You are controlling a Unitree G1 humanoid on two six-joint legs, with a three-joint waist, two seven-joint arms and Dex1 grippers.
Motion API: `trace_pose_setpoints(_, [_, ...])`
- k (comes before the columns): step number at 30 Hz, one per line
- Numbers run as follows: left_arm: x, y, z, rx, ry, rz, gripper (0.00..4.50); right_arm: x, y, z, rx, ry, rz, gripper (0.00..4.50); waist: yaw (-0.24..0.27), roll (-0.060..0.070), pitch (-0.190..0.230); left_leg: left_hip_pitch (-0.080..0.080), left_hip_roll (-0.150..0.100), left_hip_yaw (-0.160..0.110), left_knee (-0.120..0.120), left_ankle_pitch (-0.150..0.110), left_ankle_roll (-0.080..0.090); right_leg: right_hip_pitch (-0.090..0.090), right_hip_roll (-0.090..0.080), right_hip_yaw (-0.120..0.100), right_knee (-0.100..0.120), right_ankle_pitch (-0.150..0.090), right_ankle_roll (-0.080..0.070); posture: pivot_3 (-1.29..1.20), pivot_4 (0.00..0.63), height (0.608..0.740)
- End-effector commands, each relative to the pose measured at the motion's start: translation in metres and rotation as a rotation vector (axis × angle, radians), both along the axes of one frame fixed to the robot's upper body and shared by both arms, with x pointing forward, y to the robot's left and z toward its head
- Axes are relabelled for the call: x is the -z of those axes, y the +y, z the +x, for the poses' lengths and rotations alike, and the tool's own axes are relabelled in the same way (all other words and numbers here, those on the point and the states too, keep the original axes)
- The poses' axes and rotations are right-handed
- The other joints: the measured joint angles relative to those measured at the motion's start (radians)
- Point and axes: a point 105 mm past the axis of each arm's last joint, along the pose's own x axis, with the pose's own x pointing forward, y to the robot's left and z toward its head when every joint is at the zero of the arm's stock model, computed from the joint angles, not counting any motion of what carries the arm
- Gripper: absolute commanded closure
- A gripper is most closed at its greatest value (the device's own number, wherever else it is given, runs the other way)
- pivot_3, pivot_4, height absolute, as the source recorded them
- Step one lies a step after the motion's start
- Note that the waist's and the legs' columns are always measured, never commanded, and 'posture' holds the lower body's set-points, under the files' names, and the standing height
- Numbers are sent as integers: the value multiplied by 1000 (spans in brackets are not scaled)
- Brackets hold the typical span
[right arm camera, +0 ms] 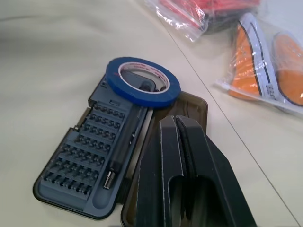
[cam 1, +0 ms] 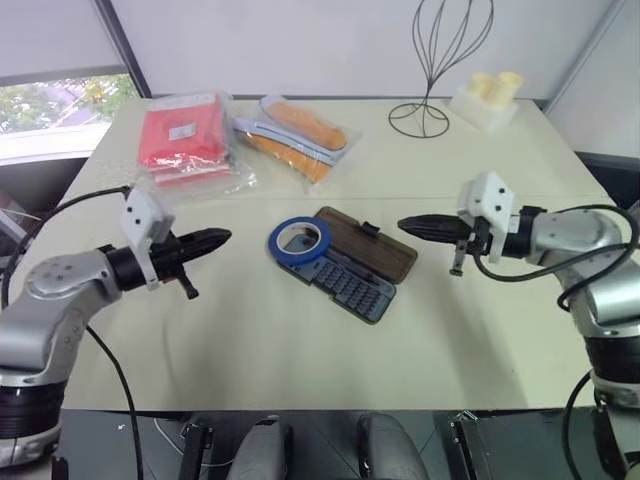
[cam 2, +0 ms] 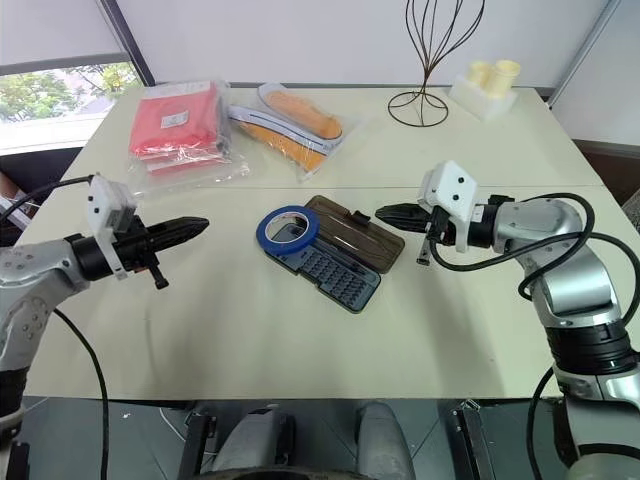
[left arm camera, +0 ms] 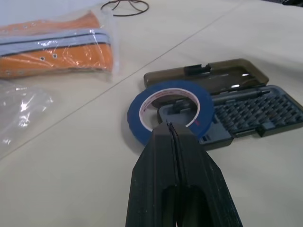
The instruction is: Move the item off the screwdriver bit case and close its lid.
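Both grippers, left [cam 1: 222, 238] and right [cam 1: 406, 225], hover pinched shut; nudging blue tape [cam 1: 299, 240] could skid the open bit case [cam 1: 352, 266].

The blue tape roll [right arm camera: 142, 81] covers one end of the bit case's tray [right arm camera: 80, 170]. In the right wrist view, the right gripper [right arm camera: 182, 124] hides much of the lid [right arm camera: 189, 105] behind it.
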Motion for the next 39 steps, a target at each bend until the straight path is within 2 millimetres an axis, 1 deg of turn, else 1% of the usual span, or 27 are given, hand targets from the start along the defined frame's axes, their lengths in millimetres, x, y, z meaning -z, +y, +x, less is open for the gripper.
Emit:
trace_pose_setpoints(1, [-13,2,0,-12,-60,14,4500,-18,3,-4,-20,-65,4,4471,-1,0,0,0,0,0,0,0,0,0,0,0,0,0,0,0,150,740])
trace_pose_setpoints(16, [-10,-1,0,4,-39,20,4500,-20,10,-5,-30,-74,17,4471,0,0,1,0,0,0,0,0,0,0,0,0,0,0,0,0,150,740])
trace_pose_setpoints(21, [-5,-4,0,28,-26,37,4500,-19,12,-4,-30,-75,19,4471,0,0,1,0,0,0,0,0,0,0,0,0,0,0,0,0,150,740])
trace_pose_setpoints(28, [5,-5,3,73,-19,107,4500,-19,15,-4,-35,-75,27,4471,0,0,1,0,0,0,0,0,0,0,0,0,0,0,0,0,150,740])
trace_pose_setpoints(31, [5,-8,10,90,-25,111,3685,-19,17,-4,-37,-79,34,4500,1,0,1,0,0,0,0,0,0,0,0,0,0,0,0,0,150,740])
trace_pose_setpoints(32, [7,-9,12,100,-28,123,3256,-18,17,-4,-37,-80,33,4500,1,0,1,0,0,0,0,0,0,0,0,0,0,0,0,0,150,740])
trace_pose_setpoints(34, [12,-14,19,131,-36,155,2236,-17,17,-5,-36,-81,34,4500,2,0,1,0,0,1,0,0,0,0,0,0,0,0,0,0,150,740])
trace_pose_setpoints(38, [22,-31,27,221,-48,194,228,-15,17,-4,-30,-81,36,4500,2,-1,2,-1,-1,1,0,0,0,0,0,0,0,0,0,0,150,740])
trace_pose_setpoints(39, [24,-35,29,237,-58,203,56,-14,17,-4,-28,-82,36,4500,2,-1,2,-1,-1,1,0,0,0,0,0,0,0,0,0,0,150,740])
